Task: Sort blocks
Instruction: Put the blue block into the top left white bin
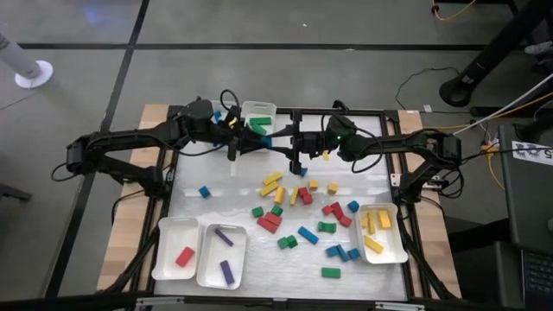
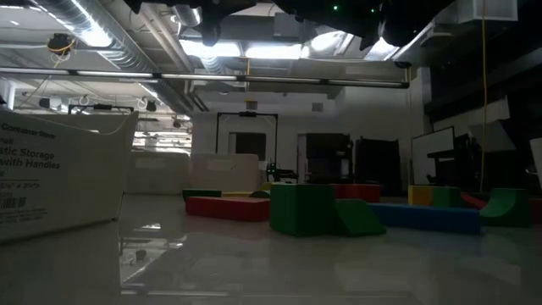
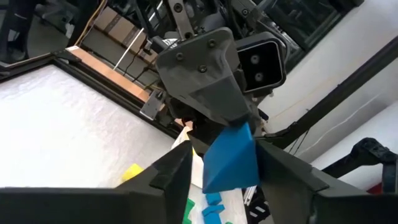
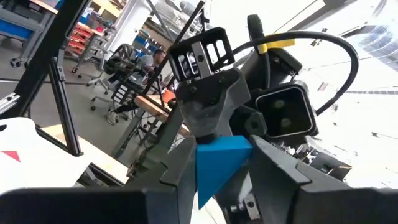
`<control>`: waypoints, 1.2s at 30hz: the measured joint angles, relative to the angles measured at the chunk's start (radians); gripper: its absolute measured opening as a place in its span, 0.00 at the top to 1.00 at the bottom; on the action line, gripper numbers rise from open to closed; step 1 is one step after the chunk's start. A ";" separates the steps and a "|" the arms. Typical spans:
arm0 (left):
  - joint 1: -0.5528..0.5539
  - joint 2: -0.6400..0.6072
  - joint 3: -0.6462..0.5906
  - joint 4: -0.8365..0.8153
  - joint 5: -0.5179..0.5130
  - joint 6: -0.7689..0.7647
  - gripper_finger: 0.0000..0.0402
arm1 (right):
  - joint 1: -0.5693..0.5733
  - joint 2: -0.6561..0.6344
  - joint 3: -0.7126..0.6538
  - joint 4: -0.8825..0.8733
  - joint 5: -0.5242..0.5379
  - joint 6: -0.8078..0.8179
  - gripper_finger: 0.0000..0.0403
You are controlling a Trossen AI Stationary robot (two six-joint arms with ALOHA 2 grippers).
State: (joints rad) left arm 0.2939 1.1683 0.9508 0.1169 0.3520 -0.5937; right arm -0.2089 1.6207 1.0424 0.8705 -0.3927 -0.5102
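Now both tools meet above the far surface (image 1: 216,200), left tool (image 3: 225,169) and right tool (image 4: 219,171) both closed on the same blue wedge-shaped plastic block (image 3: 231,157).

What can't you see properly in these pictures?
- High view: the blue block between the two grippers is too small to tell its shape.
- Left wrist view: the left gripper fingers cover both sides of that block, so how firmly each gripper holds it is unclear.
- Low view: both grippers are cut off by the top edge.
- Low view: the green blocks hide whatever lies behind them.
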 joint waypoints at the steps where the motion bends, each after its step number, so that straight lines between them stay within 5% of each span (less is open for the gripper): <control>1: 0.000 0.000 0.000 0.000 0.000 0.006 0.63 | 0.000 0.000 0.000 -0.003 0.000 0.000 0.67; 12: 0.000 -0.003 0.002 0.006 0.001 0.052 0.90 | -0.001 0.000 0.000 -0.013 -0.002 0.005 0.67; 21: 0.002 -0.003 0.002 -0.003 0.001 0.059 0.92 | -0.001 0.000 0.000 -0.038 -0.003 0.008 0.65; 36: 0.050 0.000 0.000 0.002 -0.003 0.078 0.93 | 0.001 -0.034 0.000 -0.073 0.188 0.035 0.38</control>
State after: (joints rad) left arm 0.3439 1.1687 0.9508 0.1186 0.3492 -0.5159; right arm -0.2081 1.5868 1.0424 0.7972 -0.2043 -0.4747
